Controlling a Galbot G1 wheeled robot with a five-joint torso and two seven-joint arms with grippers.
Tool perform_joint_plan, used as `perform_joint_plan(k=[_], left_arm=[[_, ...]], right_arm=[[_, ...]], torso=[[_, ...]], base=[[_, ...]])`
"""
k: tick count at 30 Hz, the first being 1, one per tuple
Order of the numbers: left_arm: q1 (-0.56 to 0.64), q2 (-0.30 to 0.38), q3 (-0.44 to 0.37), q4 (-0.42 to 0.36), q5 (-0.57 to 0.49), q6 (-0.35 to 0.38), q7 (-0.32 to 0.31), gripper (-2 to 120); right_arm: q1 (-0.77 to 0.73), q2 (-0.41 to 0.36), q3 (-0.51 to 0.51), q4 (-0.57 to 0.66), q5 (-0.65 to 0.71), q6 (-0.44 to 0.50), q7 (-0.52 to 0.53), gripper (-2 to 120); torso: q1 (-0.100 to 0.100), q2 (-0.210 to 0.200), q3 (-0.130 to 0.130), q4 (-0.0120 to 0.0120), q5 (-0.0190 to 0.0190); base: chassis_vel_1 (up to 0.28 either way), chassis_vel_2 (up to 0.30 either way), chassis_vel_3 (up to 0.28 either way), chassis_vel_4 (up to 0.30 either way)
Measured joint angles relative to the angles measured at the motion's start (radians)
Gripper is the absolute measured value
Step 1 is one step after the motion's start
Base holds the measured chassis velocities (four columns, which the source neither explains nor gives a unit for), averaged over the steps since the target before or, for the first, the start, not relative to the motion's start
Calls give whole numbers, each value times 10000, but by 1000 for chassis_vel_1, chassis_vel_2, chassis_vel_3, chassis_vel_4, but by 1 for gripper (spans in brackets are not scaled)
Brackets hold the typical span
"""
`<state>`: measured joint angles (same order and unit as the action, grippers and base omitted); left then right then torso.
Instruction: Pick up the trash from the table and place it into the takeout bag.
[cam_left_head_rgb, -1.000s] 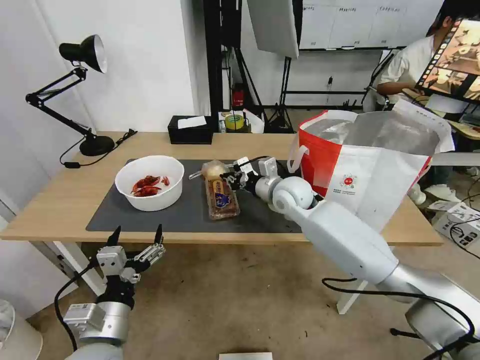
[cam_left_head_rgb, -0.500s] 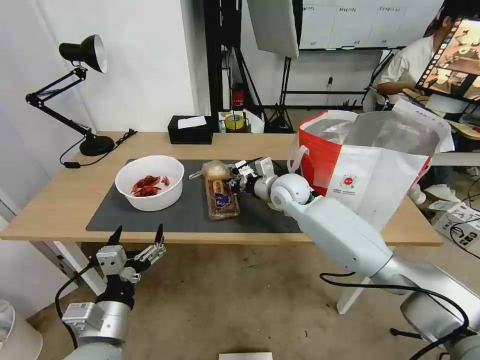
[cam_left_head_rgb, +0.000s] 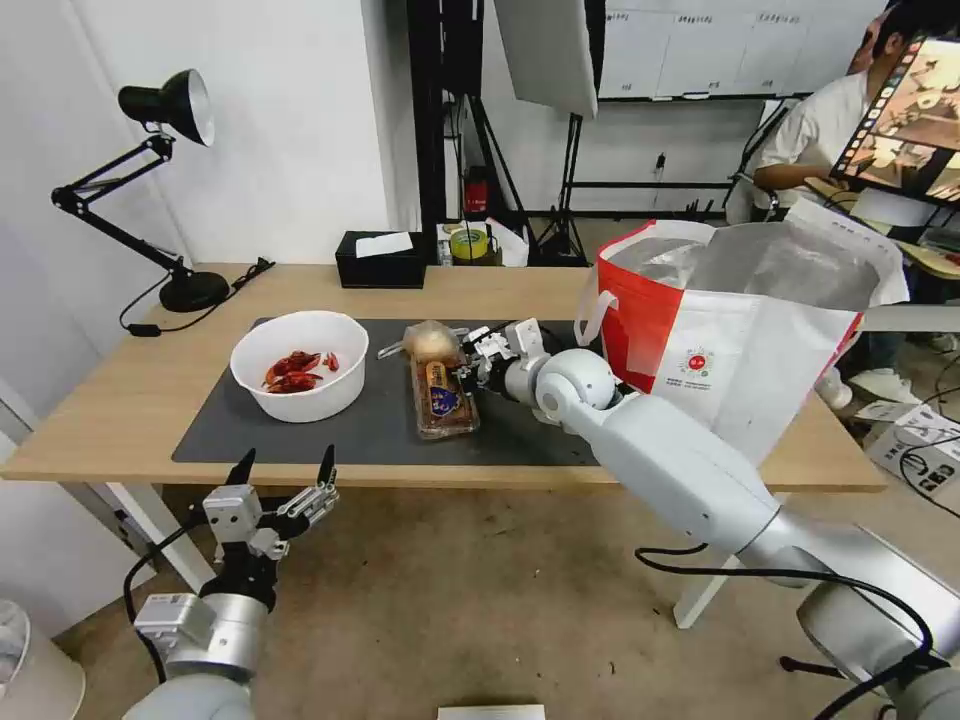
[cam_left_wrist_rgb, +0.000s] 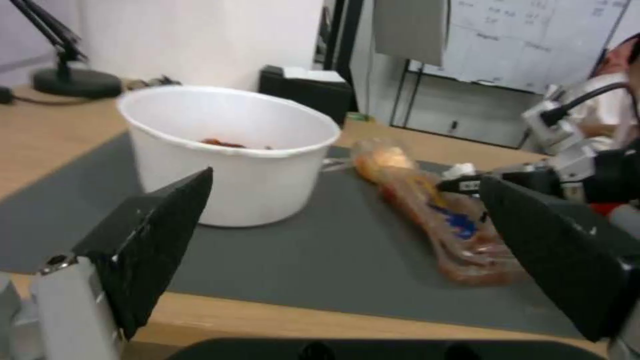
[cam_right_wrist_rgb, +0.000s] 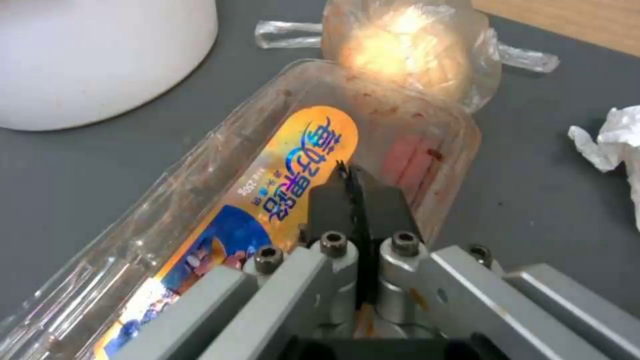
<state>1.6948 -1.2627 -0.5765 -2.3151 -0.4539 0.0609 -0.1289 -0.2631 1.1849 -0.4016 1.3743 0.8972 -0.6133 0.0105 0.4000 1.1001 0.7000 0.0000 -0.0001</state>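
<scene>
On the dark grey mat (cam_left_head_rgb: 370, 425) of the table (cam_left_head_rgb: 120, 400) stands a white bowl (cam_left_head_rgb: 298, 362) (cam_left_wrist_rgb: 233, 145) with red shells. Right of it lies the clear clamshell tray (cam_left_head_rgb: 443, 400) (cam_right_wrist_rgb: 220, 200) with an orange-blue label. A clear bag with a yellowish lump (cam_left_head_rgb: 428, 340) (cam_right_wrist_rgb: 407, 55) rests at the tray's far end. A crumpled white tissue (cam_right_wrist_rgb: 613, 140) lies beside them. My right gripper (cam_left_head_rgb: 466, 375) (cam_right_wrist_rgb: 352, 175) is shut on the tray's right rim. My left gripper (cam_left_head_rgb: 285, 475) (cam_left_wrist_rgb: 343, 175) hangs open in front of the table's front edge. The takeout bag (cam_left_head_rgb: 740, 330) stands open at the right.
A black tissue box (cam_left_head_rgb: 380, 258) sits at the table's back edge, and a black desk lamp (cam_left_head_rgb: 170, 200) stands at the back left with its cable trailing on the wood. Bare mat lies in front of the bowl and tray.
My right gripper has moved down to the tray's rim and its fingers have come together there. The left arm shifted slightly. Bowl, tray and bag stayed put.
</scene>
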Motion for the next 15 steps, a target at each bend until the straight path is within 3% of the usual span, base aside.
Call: perform_joint_plan(k=[5,6,7,9,10,11,12,13,15], left_arm=[[-636,616,104,-270,-1664,921,-216,100],[-924,881,142,-374,-2526,1284,-481,100],[-924,881,142,-374,-2526,1284,-481,100],[-1401,1322,234,-501,-4217,1892,-1007,100],[-1401,1322,234,-501,-4217,1892,-1007,100],[-1552,1465,288,-540,-4852,2081,-1230,100],[-1834,1709,417,-580,-6003,2330,-1716,100],[-1834,1709,417,-580,-6003,2330,-1716,100],[-2101,1926,551,-586,-7188,2560,-2156,100]], right_arm=[[28,28,-106,10,65,-22,54,0],[29,27,-128,44,81,-27,72,0],[29,27,-128,44,81,-27,72,0],[29,24,-175,70,99,-31,101,0],[29,24,-175,70,99,-31,101,0],[29,24,-185,83,110,-32,108,0],[29,36,-201,91,139,-33,119,0],[29,36,-201,91,139,-33,119,0],[54,115,-244,68,177,-33,121,0]], torso=[[0,0,0,1,-2],[0,-1,0,-1,-1],[0,-1,0,-1,-1],[1,0,0,0,-1],[1,0,0,0,-1],[0,0,0,-1,1],[0,-1,0,-1,0],[0,-1,0,-1,0],[0,0,0,-2,0]], base=[[0,0,0,0],[0,0,0,0],[0,0,0,0],[0,0,0,0],[0,0,0,0],[0,0,0,0],[0,0,0,0],[0,0,0,0],[0,0,0,0]])
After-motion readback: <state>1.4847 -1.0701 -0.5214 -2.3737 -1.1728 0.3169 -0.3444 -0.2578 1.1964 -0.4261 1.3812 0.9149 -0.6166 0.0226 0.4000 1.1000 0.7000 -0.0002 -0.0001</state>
